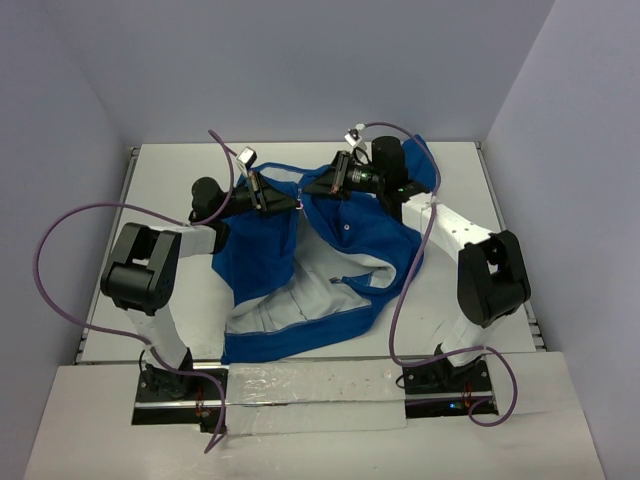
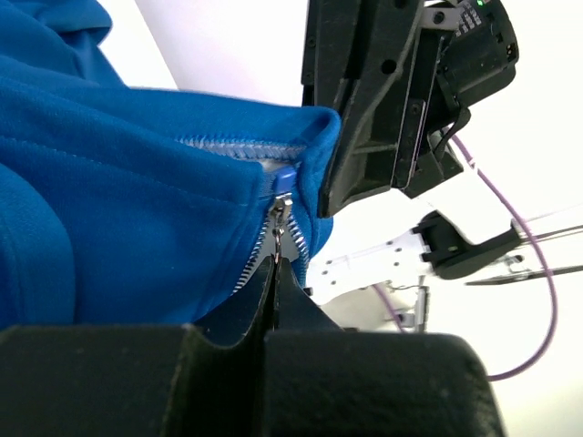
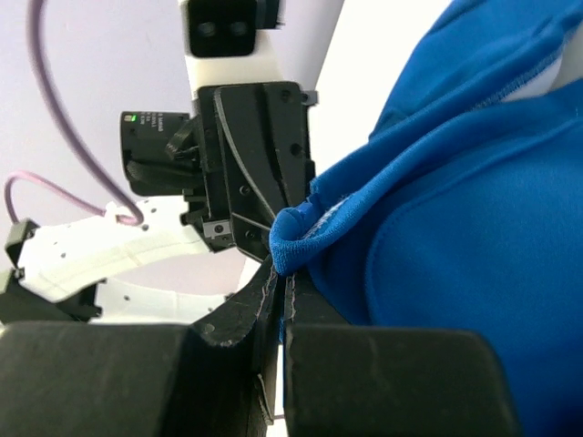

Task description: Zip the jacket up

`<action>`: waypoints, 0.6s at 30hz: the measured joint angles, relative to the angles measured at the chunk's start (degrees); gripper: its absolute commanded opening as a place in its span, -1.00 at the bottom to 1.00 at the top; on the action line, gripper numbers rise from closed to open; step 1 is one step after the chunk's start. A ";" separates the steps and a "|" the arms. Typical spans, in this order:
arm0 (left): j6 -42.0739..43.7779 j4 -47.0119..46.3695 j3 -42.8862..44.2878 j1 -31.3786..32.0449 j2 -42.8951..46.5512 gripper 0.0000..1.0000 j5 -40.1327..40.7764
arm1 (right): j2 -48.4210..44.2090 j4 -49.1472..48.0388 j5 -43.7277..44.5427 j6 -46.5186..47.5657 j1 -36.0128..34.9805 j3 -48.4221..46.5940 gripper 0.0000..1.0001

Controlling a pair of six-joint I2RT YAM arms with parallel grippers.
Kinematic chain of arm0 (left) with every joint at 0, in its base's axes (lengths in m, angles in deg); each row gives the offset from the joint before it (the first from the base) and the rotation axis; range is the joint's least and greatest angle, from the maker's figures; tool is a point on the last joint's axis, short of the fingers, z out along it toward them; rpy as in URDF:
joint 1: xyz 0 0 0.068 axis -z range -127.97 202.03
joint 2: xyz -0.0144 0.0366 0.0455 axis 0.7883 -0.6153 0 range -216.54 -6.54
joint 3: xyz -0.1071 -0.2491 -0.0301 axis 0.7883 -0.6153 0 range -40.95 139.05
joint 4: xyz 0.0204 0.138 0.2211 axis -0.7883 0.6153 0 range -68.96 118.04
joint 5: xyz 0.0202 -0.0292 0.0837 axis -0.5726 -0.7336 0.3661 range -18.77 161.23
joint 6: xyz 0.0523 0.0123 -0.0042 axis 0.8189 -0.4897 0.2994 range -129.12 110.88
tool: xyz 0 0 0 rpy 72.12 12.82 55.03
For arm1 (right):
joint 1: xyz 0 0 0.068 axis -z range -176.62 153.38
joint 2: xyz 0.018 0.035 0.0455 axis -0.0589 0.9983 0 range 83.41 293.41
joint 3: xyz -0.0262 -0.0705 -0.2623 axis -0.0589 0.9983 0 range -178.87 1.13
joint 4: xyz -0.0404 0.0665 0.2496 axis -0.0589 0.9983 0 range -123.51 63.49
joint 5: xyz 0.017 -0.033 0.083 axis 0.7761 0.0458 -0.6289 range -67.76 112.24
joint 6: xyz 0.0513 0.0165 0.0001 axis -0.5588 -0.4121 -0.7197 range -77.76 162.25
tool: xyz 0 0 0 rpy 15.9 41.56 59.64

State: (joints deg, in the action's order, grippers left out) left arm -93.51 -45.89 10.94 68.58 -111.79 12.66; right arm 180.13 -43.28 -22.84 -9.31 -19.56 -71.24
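The royal-blue jacket (image 1: 258, 255) lies spread on the white table (image 1: 165, 180), with its pale lining (image 1: 300, 305) showing along the open front. Both grippers meet at its far end. In the left wrist view my left gripper (image 2: 275, 264) is shut on the small metal zipper pull (image 2: 277, 232) under the slider (image 2: 282, 205), with silvery teeth (image 2: 223, 146) running off to the left. My right gripper (image 3: 284, 278) is shut on a folded blue edge of the jacket (image 3: 301, 237), right beside the zipper. In the top view the left gripper (image 1: 288, 198) and the right gripper (image 1: 313, 190) almost touch.
Purple cables (image 1: 60, 250) loop from both arms, and the right one (image 1: 410, 280) hangs over the jacket. The left arm's elbow (image 1: 140, 270) and the right arm's elbow (image 1: 490, 275) stand at either side. Walls close off the table's back and sides.
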 measured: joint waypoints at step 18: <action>-4.23 -0.02 -1.73 1.54 1.58 -1.00 1.01 | 2.94 2.73 1.35 11.65 1.56 -7.54 -1.00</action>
State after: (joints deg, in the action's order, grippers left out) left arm -97.74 -45.91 9.21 70.12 -110.21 13.67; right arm 183.07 -40.55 -21.49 2.34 -18.00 -78.79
